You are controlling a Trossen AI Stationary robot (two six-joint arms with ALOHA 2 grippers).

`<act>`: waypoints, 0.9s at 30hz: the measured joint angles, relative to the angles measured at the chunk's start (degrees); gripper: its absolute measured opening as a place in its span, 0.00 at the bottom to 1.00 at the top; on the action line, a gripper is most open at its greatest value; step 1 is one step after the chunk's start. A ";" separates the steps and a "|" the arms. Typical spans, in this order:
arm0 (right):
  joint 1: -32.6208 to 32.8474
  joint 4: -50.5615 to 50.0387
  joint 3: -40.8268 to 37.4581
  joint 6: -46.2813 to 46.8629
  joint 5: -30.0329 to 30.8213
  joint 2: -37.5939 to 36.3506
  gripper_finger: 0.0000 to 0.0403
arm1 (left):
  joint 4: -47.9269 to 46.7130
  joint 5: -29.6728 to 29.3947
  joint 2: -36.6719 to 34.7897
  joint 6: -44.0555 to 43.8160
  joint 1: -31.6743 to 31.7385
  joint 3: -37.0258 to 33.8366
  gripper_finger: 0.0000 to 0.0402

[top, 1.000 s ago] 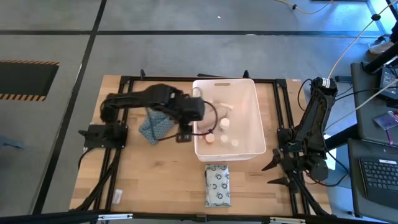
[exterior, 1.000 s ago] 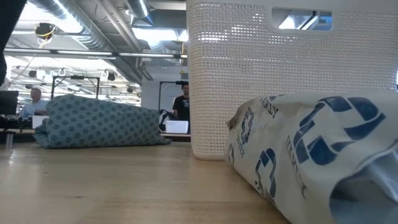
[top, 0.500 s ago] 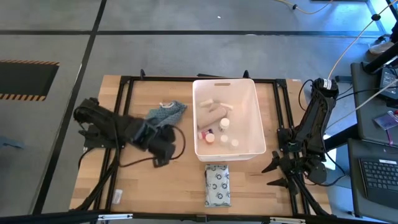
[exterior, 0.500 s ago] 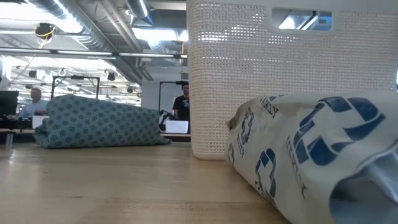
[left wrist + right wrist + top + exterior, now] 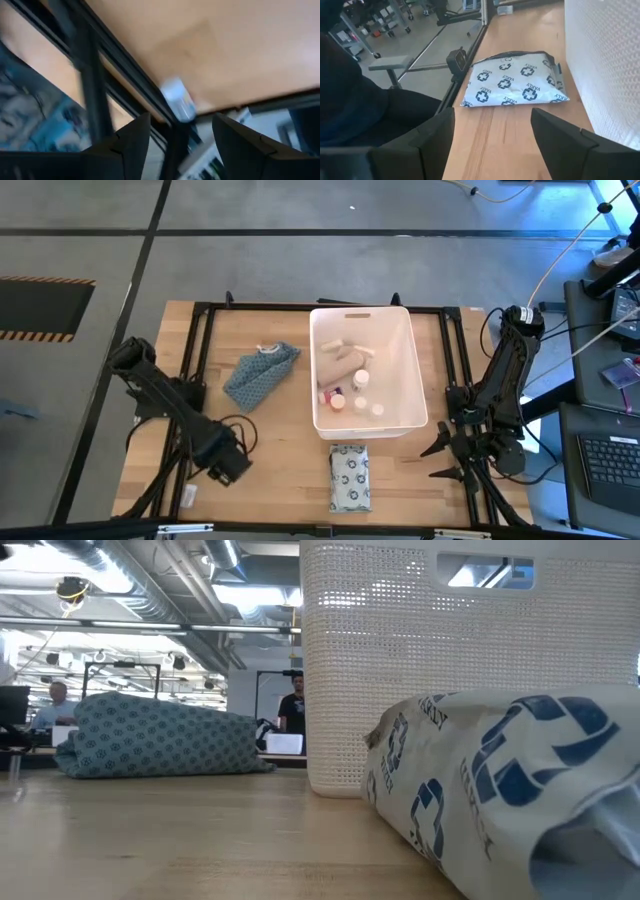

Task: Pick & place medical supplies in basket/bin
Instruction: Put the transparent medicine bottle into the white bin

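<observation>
With the tub (image 5: 420, 375) mid-table and the patterned pack (image 5: 349, 477) at the front edge, the right gripper (image 5: 492, 142) – spread, empty – should straddle it squarely; left gripper (image 5: 177, 145) parted, empty.

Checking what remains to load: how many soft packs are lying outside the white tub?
2. A blue-green patterned pack lies left of the tub; a white pack with blue crosses lies just in front of it. Others may be hidden inside.

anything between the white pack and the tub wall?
Nothing: high view shows only bare wood between the white pack and the tub; a narrow gap, not touching.
</observation>
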 joint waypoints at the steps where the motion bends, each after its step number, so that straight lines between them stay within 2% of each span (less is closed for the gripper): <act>1: 0.00 0.01 0.00 -0.30 0.00 0.00 0.66 | 3.26 2.28 0.00 -1.18 -0.11 -1.64 0.52; 6: 0.00 -0.02 0.00 -1.22 -0.01 -0.02 0.66 | 16.70 13.74 0.02 -3.18 1.74 -9.14 0.52; 12: -0.02 -0.02 0.00 -1.31 -0.01 -0.02 0.66 | 22.86 23.20 0.02 -1.18 5.56 -17.85 0.52; 17: 0.00 -0.01 0.00 -1.29 -0.01 -0.02 0.66 | 31.94 30.00 0.02 0.47 7.45 -24.99 0.52; 22: 0.00 -0.02 0.00 -1.29 -0.01 -0.02 0.66 | 40.66 30.58 0.04 -0.55 7.41 -30.10 0.52; 27: 0.00 -0.02 0.00 -1.12 -0.01 -0.02 0.66 | 43.59 30.46 0.06 -1.63 6.96 -33.44 0.52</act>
